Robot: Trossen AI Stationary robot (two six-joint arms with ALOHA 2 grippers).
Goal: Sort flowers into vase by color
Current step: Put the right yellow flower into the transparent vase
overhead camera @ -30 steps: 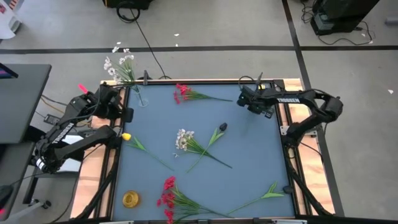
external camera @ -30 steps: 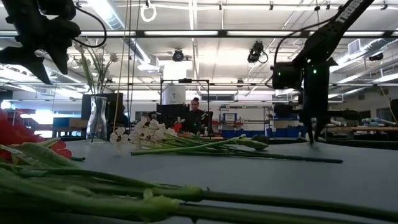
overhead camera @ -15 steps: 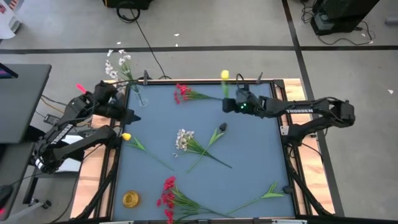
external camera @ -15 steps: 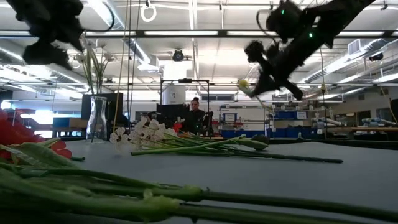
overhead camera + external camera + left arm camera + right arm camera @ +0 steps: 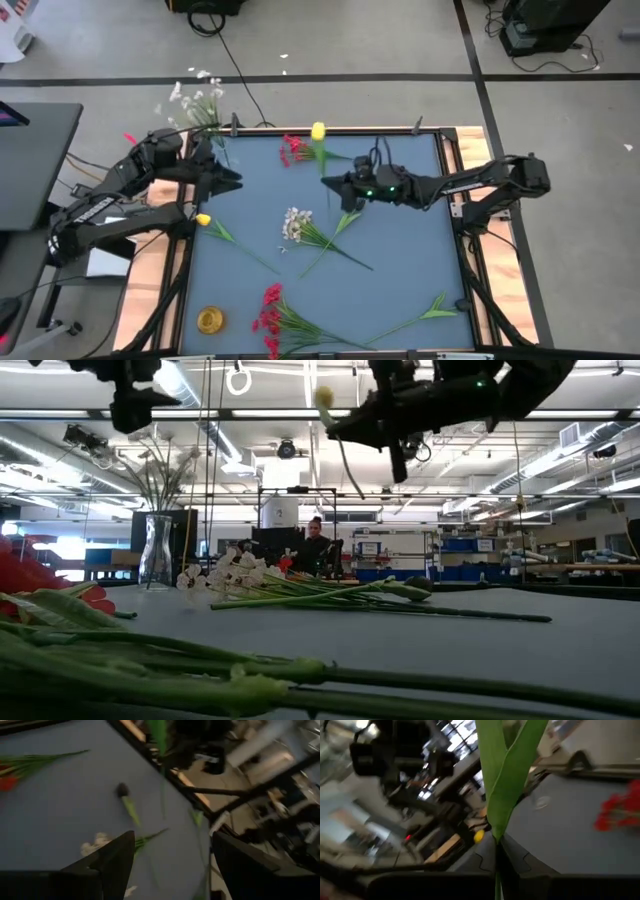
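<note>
Yellow-budded flower held aloft, apparently tilted; other flowers lying flat.

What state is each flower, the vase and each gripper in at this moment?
Right gripper: shut on the yellow tulip, raised over the table's middle.
Yellow tulip: lifted off the table, held by its stem.
Left gripper: open, empty, near the vase.
Vase: upright, holding white sprigs.
Dark bud flower: lying flat.
White blossom spray: lying flat.
Red cluster: lying flat at the far edge.
Red cluster at the near edge: lying flat.
</note>
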